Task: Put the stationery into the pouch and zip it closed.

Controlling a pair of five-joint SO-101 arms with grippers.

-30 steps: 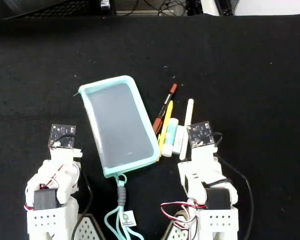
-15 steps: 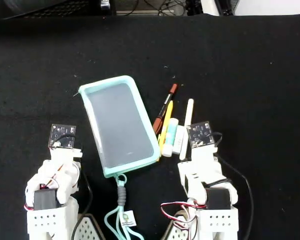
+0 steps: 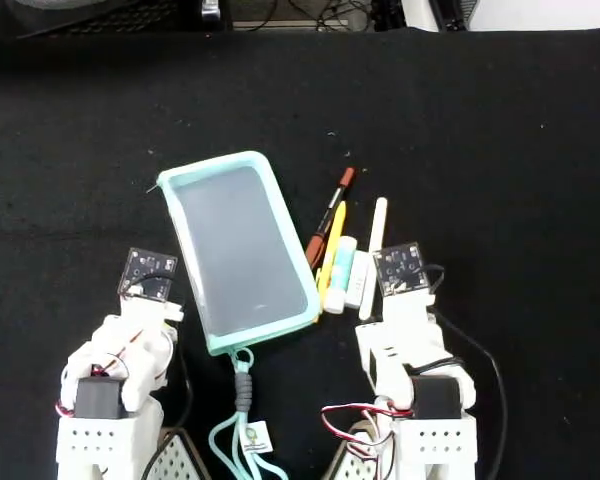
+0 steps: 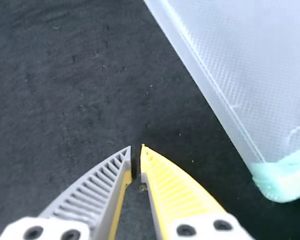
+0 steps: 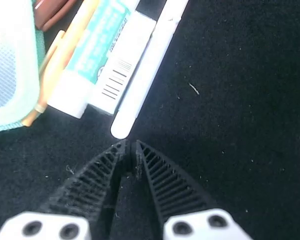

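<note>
L arm (image 3: 120,350) & R arm (image 3: 412,340) folded low; L gripper (image 4: 136,151) & R gripper (image 5: 128,148) both pinched closed, empty.

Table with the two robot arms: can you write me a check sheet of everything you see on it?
Surface: black cloth covers the table.
Job's things: see-through pouch with a mint edge lies flat. Beside it, not inside, lie a brown pen, yellow pencil, glue stick, small white block and white pen.
Clutter: nothing seen.
Grippers: left gripper shut, over bare cloth beside the pouch; right gripper shut, close to the white pen's end.
Cables: red, black and white wires at the arm bases; the pouch's strap trails between the arms.
Surroundings: dark gear and cords past the far edge.
</note>
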